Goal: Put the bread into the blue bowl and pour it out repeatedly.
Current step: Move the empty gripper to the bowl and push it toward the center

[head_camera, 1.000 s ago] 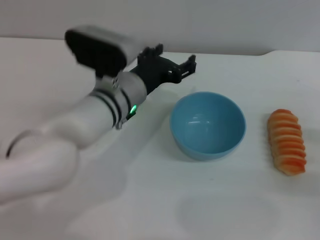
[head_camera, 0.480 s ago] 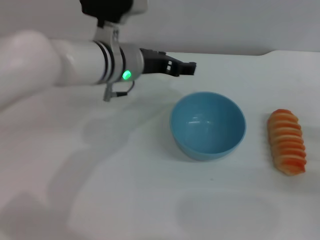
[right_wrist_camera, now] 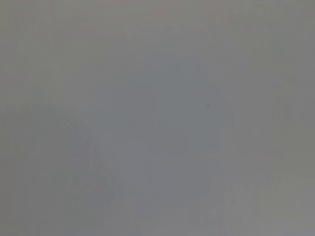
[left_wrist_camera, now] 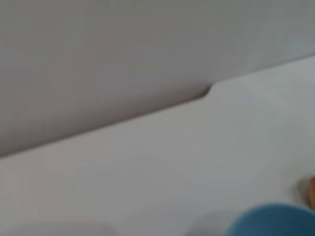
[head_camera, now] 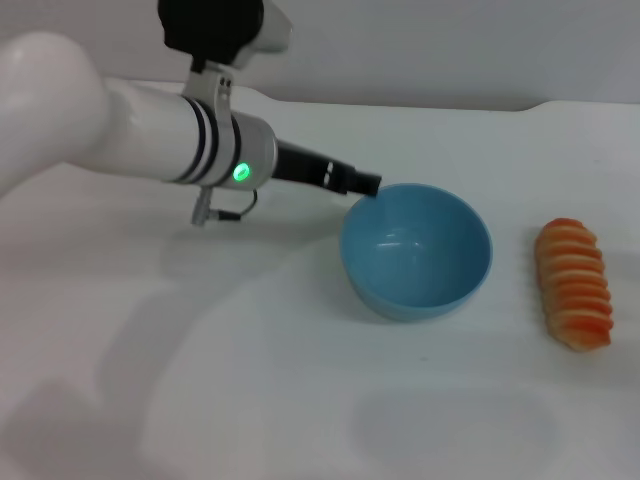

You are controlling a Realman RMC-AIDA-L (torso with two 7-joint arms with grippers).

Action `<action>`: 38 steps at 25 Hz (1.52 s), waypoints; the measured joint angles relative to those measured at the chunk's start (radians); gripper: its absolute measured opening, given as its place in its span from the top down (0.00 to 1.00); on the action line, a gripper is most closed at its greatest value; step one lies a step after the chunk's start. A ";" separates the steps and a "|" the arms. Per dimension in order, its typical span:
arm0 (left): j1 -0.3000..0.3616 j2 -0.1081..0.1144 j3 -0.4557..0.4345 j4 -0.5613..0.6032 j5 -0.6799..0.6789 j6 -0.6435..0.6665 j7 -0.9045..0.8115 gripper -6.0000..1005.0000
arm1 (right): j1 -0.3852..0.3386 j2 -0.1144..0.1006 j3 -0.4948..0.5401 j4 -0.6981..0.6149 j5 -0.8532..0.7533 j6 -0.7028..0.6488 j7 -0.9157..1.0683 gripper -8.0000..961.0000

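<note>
— At the blue bowl's (head_camera: pixel 416 250) far-left rim sits the left gripper (head_camera: pixel 366 184); I can't tell whether it's open.
— Bread (head_camera: pixel 573 284) lies apart on the desk (head_camera: pixel 250 400), unloaded. Next comes grasping the rim.

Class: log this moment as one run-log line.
left gripper: at blue bowl rim | bread: on table, right of bowl | bowl: empty

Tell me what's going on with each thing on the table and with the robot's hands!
Bowl: upright, empty, on the table.
Bread: lying flat on the table, to the bowl's right, apart from it, untouched.
Left gripper: at the bowl's far-left rim, tip right by the edge.
Right gripper: not in view.
</note>
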 joint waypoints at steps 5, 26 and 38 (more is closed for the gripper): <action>-0.022 -0.005 0.048 -0.066 -0.042 0.000 -0.001 0.14 | 0.001 0.001 0.000 0.000 0.000 0.001 0.004 0.24; -0.096 -0.009 0.086 -0.314 -0.184 -0.111 0.093 0.14 | 0.001 0.002 0.000 0.008 0.000 0.013 0.002 0.24; -0.122 -0.011 0.156 -0.384 -0.254 -0.167 0.097 0.14 | 0.009 0.002 0.000 0.008 0.000 0.013 0.002 0.24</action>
